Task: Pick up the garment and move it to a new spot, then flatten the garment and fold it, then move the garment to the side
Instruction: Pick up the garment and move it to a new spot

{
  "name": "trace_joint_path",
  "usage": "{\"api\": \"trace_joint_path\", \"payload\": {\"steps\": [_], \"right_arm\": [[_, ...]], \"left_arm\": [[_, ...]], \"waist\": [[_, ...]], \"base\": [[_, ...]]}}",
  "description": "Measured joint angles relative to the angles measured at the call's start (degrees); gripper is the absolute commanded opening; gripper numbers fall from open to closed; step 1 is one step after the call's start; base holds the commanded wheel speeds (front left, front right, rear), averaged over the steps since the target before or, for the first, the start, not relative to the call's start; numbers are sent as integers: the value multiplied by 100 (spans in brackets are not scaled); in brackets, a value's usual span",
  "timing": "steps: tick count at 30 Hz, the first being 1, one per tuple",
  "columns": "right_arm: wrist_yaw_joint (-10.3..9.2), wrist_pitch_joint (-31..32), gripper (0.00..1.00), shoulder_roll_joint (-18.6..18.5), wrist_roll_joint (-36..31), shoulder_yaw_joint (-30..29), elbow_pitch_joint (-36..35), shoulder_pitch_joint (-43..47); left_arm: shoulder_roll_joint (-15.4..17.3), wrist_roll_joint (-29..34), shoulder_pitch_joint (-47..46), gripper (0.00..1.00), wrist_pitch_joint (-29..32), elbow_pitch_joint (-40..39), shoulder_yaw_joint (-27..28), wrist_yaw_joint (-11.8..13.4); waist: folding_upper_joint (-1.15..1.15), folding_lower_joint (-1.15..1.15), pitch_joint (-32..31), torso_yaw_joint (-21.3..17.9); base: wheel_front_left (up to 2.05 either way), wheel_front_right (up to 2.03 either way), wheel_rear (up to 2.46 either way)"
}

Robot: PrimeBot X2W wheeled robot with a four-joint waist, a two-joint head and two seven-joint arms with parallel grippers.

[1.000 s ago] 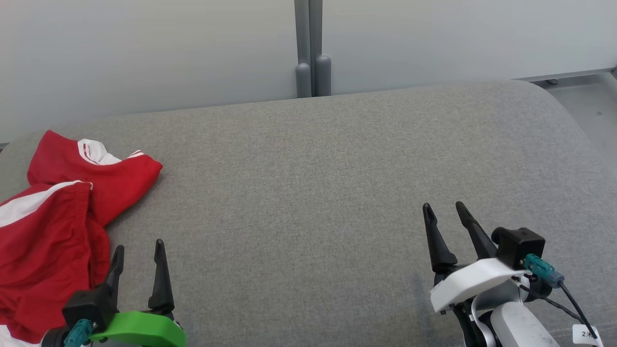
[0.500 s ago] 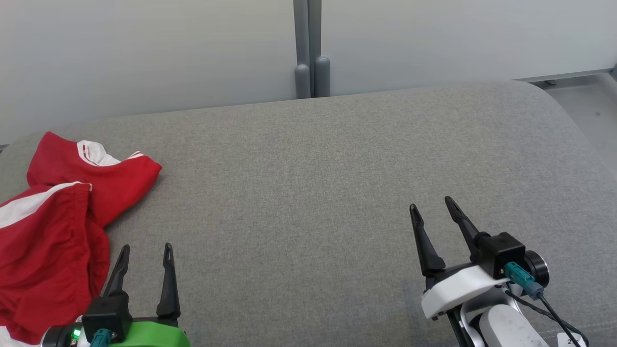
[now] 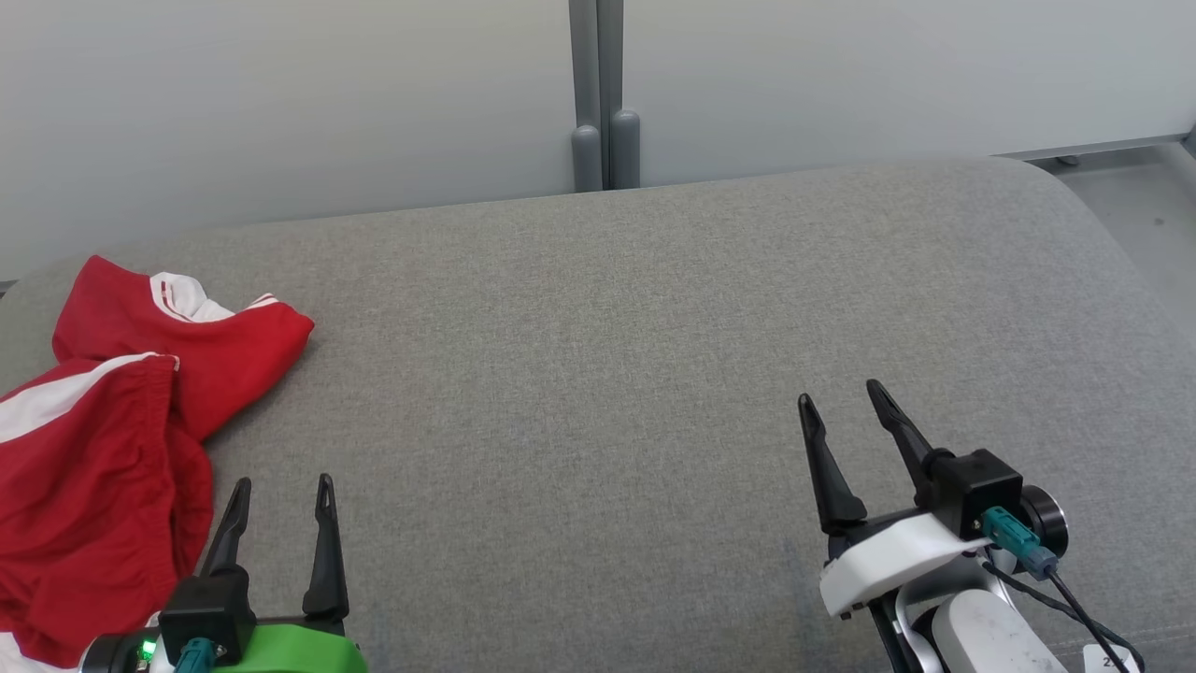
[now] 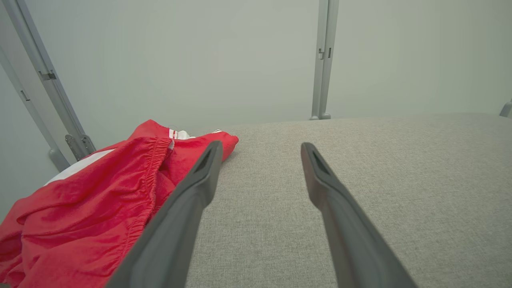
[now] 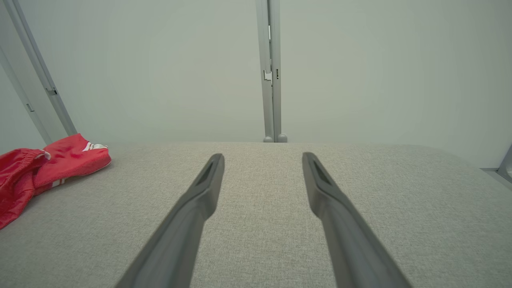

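Garment [image 3: 103, 421] not yet lifted

Garment, red with white trim, lies crumpled at the far left of the grey counter [image 3: 607, 374]. Left hand [image 3: 284, 479] hovers just beside its near edge, fingers apart, holding nothing. Right hand [image 3: 839, 393] hovers well apart on the right side, fingers likewise apart and empty. Recommended: left hand swings left, drops onto a raised fold, pinches a thick bunch of cloth, and lifts clear before carrying toward the bare centre.
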Motion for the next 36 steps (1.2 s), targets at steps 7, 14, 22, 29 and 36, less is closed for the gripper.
{"api": "trace_joint_path", "payload": {"steps": [7, 14, 22, 29, 36], "right_arm": [[5, 0, 100, 4, 0, -25, 1, 1], [8, 0, 100, 9, -1, -44, 2, 1], [7, 0, 100, 22, -3, -172, -2, 28], [15, 0, 100, 27, -9, -182, -22, 31], [78, -1, 100, 40, -10, -141, -25, 30]], "left_arm": [[-3, 0, 0, 100, 0, 13, 8, -5], [-9, 1, 0, 100, 0, 19, 19, -7], [-33, 11, -4, 100, 0, 71, -12, -76], [-36, 54, -10, 100, 0, 125, 15, -76], [-42, 63, -18, 100, 0, 141, 82, -75]], "waist": [[0, 0, -6, 5], [0, 0, -12, 16], [0, 0, -17, 136], [0, 0, -32, 490], [0, 0, -49, 954]], "base": [[0, 0, 0], [0, 0, 0], [0, 0, 0], [0, 0, 0], [0, 0, 0]]}}
